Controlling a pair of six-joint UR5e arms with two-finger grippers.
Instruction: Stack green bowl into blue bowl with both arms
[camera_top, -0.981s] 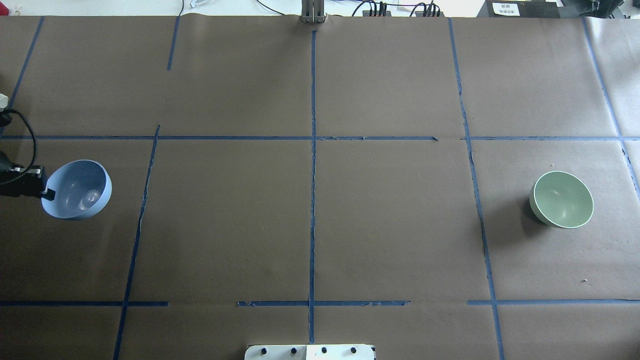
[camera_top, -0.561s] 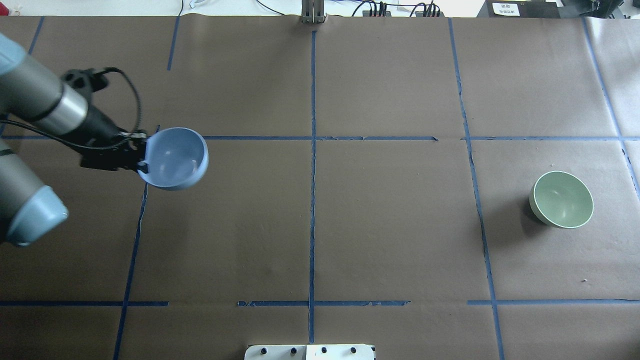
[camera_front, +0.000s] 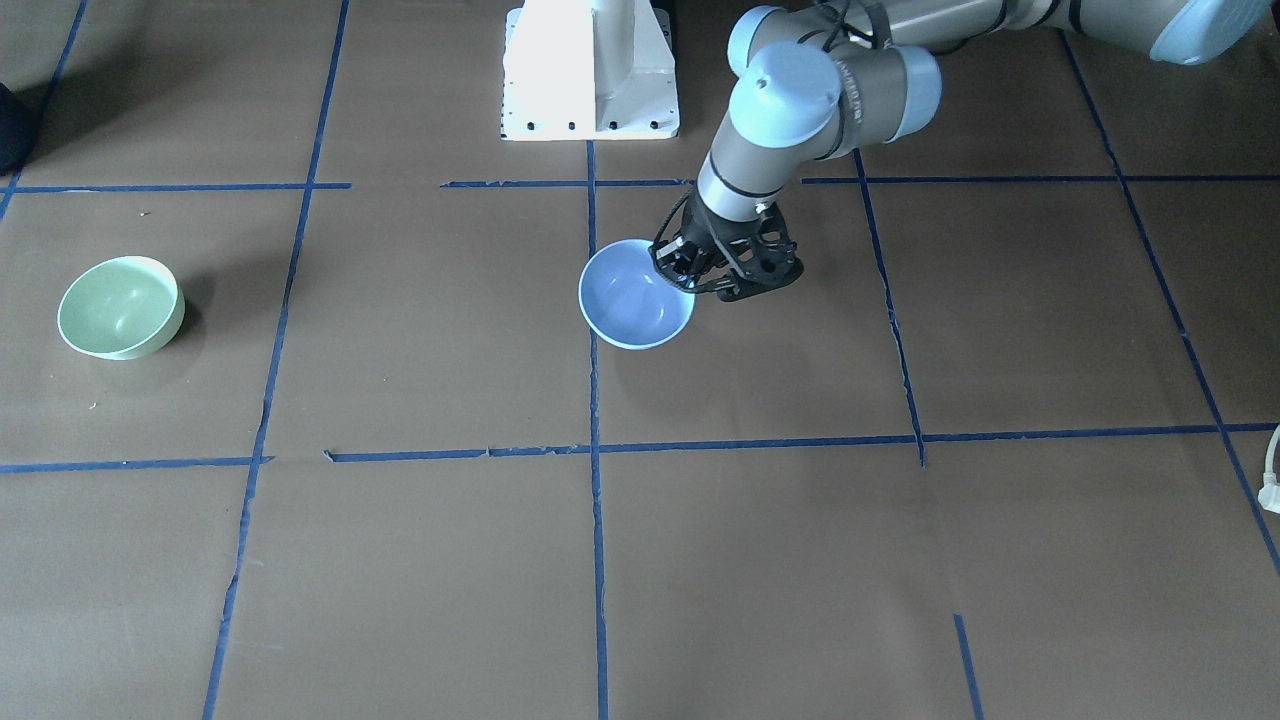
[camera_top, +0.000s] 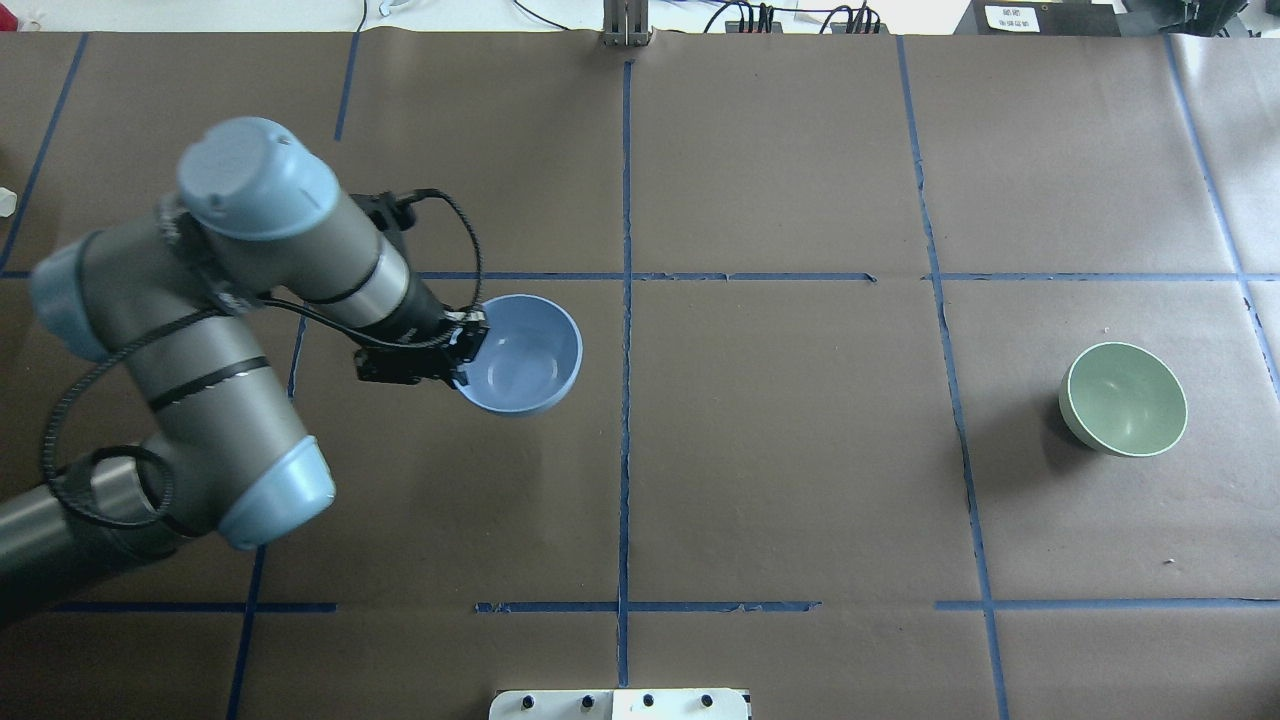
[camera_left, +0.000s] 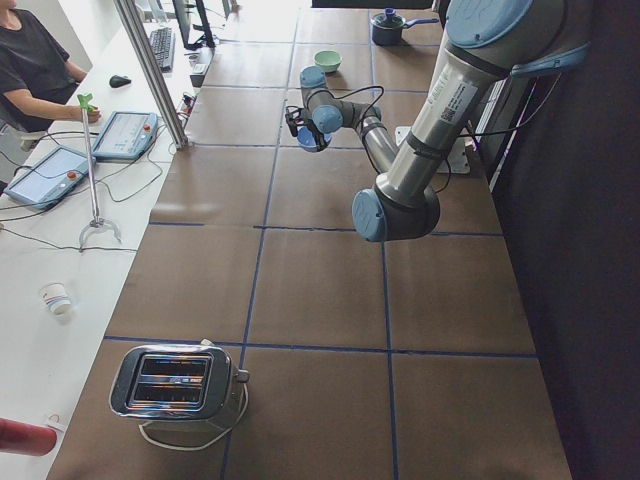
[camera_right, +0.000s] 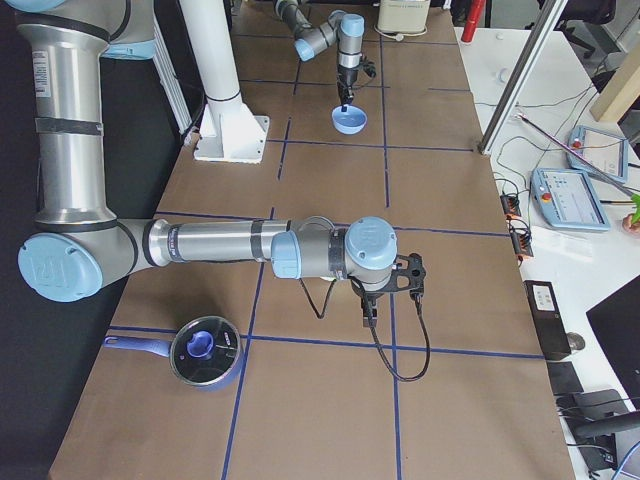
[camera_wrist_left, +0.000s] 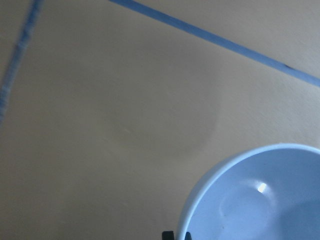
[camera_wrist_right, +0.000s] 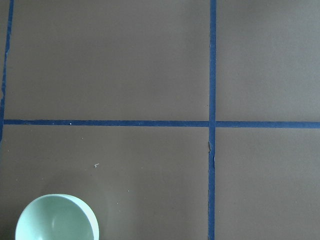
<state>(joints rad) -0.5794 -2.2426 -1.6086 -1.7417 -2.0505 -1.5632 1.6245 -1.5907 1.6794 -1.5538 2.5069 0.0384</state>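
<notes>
We see the left gripper (camera_top: 464, 353) clamped on the near rim of the blue bowl (camera_top: 525, 355). The green bowl (camera_top: 1125, 398) sits well apart from it. The right gripper (camera_right: 408, 277) is open.

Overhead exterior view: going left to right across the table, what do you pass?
left arm → left gripper → blue bowl → centre tape line → green bowl

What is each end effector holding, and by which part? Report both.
The left end effector grips the blue bowl by its rim, on the side toward the arm. The green bowl sits free, held by nothing. The right end effector holds nothing.
</notes>
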